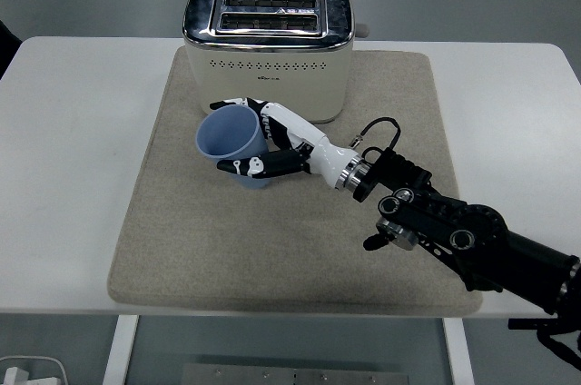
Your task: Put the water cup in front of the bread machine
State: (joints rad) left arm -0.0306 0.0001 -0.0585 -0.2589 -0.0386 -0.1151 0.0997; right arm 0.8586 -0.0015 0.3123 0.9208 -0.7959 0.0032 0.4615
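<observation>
Blue cup (pixel 229 142) upright over the grey mat (pixel 182 240), just in front of the toaster (pixel 268 49), my right hand (pixel 272 144) gripping it, fingers (pixel 238 104) and thumb clamping its sides, arm reaching in from the right.

The pale blue water cup (pixel 229 140) sits upright, mouth open, just in front of the cream, chrome-topped bread machine (pixel 269 51), toward its left corner.
</observation>
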